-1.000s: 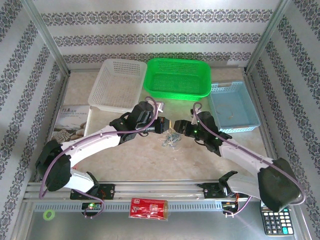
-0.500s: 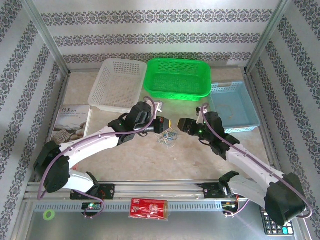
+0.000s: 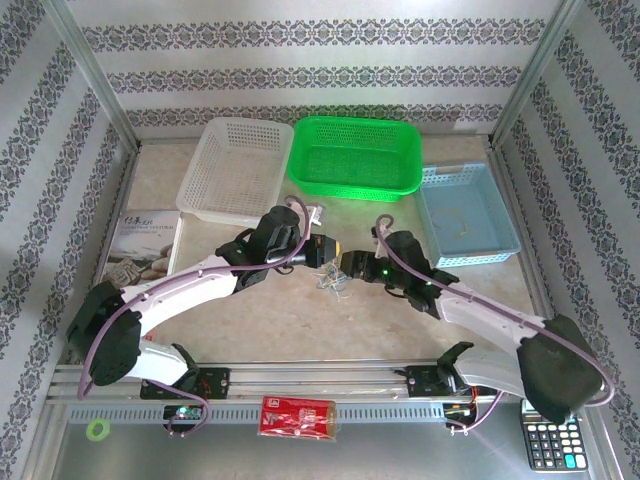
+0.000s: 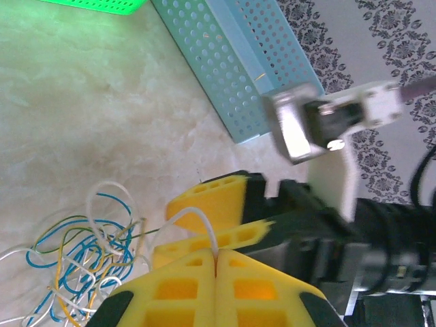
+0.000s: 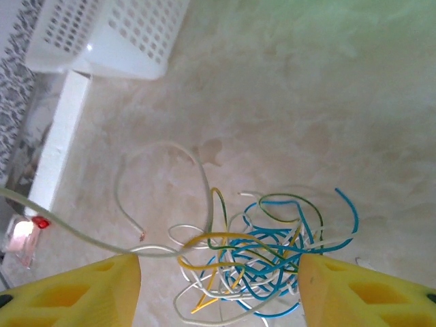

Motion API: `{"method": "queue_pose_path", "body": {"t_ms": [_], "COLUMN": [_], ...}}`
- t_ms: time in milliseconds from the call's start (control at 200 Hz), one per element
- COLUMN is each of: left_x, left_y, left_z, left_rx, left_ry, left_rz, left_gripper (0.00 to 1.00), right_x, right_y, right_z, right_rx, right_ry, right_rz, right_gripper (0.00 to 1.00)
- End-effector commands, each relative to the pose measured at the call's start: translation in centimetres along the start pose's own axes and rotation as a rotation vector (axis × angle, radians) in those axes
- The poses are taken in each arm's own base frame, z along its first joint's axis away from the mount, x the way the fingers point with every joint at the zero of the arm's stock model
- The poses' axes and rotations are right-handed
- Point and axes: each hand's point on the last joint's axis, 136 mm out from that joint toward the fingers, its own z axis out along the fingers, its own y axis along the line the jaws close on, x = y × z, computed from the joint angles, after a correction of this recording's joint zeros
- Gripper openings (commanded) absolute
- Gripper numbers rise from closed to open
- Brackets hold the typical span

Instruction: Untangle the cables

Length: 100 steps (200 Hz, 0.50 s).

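Note:
The cables (image 3: 330, 281) lie in a small tangle of thin white, yellow, green and blue wires on the marble-look table, between the two grippers. My left gripper (image 3: 331, 251) is shut, pinching one white cable (image 4: 201, 221) that arches out from between its yellow fingers (image 4: 216, 253). In the right wrist view the tangle (image 5: 272, 255) sits on the table below and between the yellow fingertips of my right gripper (image 5: 219, 289), which stands open over it. A long white strand (image 5: 82, 235) runs off to the left. The right gripper's fingers (image 4: 211, 203) show close in front of the left gripper.
A white basket (image 3: 232, 170), a green basket (image 3: 355, 158) and a blue basket (image 3: 467, 215) line the back of the table. A book (image 3: 138, 245) lies at the left. A calculator (image 3: 553, 440), a red packet (image 3: 298, 416) and a green ring (image 3: 97, 430) sit along the near rail.
The right gripper pulled back to the right, then came in again and lower, over the tangle. The left gripper stayed shut on the white cable and shifted only slightly.

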Motion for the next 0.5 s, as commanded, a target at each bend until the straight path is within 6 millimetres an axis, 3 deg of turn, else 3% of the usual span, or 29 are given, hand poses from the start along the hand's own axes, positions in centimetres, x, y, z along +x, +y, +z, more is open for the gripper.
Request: {"method": "queue_pose_path", "body": {"t_ms": [0,280,495], "left_x": [-1.2,-0.9,0.0], "left_y": [-0.8,-0.3,0.4], "left_z": [-0.5,-0.5,-0.2], "left_rx": [0.045,0.042,0.049], "left_ry": [-0.045,-0.047,-0.040], "left_rz": [0.003,0.000,-0.010], "left_gripper": [0.00,0.00,0.00], "right_x": [-1.5,-1.5,-1.9], "right_y": [0.4,-1.2,-2.2], "right_z": [1.3,3.4,4.1], "right_rx": [0.002,0.033,0.038], "right_ry": [-0.044,-0.027,-0.043], "right_rz": [-0.034,-0.014,0.017], "right_gripper": [0.62,0.54,0.09]}}
